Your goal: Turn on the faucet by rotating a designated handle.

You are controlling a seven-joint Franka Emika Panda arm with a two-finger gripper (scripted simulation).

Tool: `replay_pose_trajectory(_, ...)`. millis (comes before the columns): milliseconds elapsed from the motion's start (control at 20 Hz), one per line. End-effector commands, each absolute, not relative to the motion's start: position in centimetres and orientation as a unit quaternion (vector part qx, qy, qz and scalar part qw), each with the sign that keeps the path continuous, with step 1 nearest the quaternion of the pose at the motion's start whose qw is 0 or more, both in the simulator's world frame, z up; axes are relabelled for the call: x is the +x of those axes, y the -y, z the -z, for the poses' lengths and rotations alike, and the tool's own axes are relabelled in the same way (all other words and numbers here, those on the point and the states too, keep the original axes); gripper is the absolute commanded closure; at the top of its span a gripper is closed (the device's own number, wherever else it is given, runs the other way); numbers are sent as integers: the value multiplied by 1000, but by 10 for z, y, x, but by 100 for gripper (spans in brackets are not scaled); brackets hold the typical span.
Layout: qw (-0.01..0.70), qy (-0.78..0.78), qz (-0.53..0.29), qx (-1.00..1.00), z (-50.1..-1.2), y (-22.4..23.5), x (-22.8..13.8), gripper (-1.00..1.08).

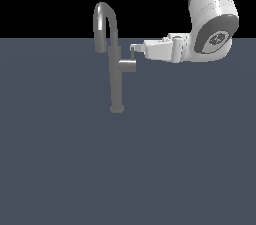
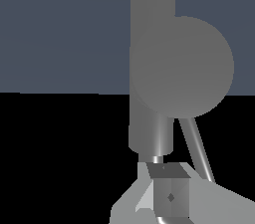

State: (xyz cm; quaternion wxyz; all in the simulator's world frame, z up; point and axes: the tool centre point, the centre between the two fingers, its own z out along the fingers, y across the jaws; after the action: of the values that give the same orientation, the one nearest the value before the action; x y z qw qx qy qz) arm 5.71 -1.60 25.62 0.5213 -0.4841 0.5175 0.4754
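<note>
One faucet stands upright on the desk, set well short of its far edge, with one handle jutting sideways from the column toward the exterior view's right. One arm reaches in level from that side, its fingers right at the thin lever above the handle's end. Can't tell if the fingers are open or closed.

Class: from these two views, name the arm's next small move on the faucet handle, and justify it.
Probably a short push sideways against the lever rod to start rotating the handle. The gripper already sits at the rod's top, beside the faucet column; whether it is touching or closed cannot be told.
</note>
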Motion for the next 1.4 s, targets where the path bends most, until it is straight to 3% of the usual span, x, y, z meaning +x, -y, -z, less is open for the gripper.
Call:
replay_pose_trajectory(0, 520, -515, -479, -484, -258, 15, 46, 108)
replay_pose_trajectory(750, 520, -515, -480, -485, -241, 12, 8, 108)
replay_pose_trajectory(850, 524, -511, -474, -489, -251, 13, 15, 108)
replay_pose_trajectory(1200, 519, -515, -480, -485, -212, 11, -8, 108)
replay_pose_trajectory(1350, 527, -507, -471, -493, -226, 12, 0, 108)
